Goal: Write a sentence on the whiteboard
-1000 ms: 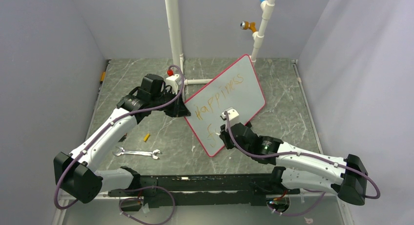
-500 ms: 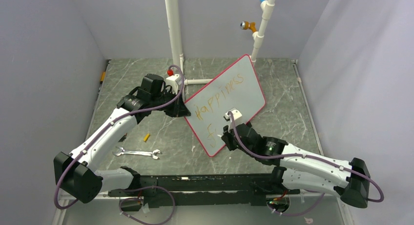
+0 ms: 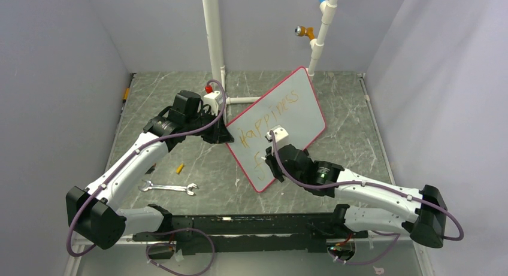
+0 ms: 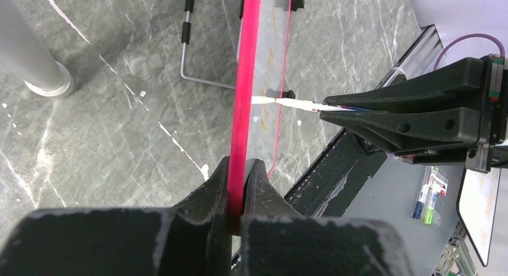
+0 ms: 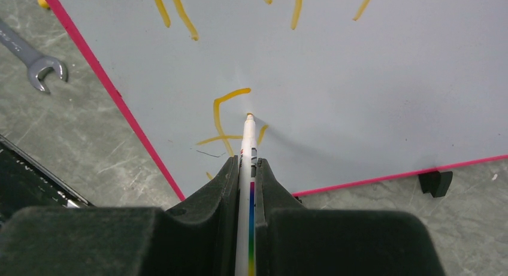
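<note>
The right gripper (image 5: 247,163) is pinching the marker (image 5: 247,135) onto the whiteboard (image 5: 371,78), the left gripper (image 4: 238,168) is clamping its edge; light, even pressure suits.

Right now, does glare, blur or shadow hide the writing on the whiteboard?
Right wrist view: the white marker pen throws a soft grey shadow rightward across the large white, red-pink-framed whiteboard; the orange lettering is sharp. Left wrist view: the near black fingers look soft, and the glossy board mirrors the pen tip. Top view: even light, lettering faint.
</note>
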Controlling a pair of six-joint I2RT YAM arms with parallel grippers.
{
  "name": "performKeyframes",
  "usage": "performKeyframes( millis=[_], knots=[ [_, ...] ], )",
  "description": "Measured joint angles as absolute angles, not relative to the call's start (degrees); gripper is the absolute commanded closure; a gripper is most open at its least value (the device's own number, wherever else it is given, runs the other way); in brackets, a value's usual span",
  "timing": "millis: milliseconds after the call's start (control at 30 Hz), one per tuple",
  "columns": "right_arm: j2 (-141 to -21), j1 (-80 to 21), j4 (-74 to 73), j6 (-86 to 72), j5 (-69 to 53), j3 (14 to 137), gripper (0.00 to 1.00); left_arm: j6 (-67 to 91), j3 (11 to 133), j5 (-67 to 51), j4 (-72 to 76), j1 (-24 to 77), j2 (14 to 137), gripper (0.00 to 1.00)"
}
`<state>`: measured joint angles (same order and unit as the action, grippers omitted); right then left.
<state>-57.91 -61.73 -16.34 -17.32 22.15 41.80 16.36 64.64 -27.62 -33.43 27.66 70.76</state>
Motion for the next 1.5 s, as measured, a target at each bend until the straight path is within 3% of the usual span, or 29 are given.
performKeyframes(
  millis=[1500],
  knots=[
    [-57.19,-56.82,-15.38,-17.17,23.00,39.70,1.00,16.71,64.64,-27.09,-33.45,27.83,70.76,1.00]
  ],
)
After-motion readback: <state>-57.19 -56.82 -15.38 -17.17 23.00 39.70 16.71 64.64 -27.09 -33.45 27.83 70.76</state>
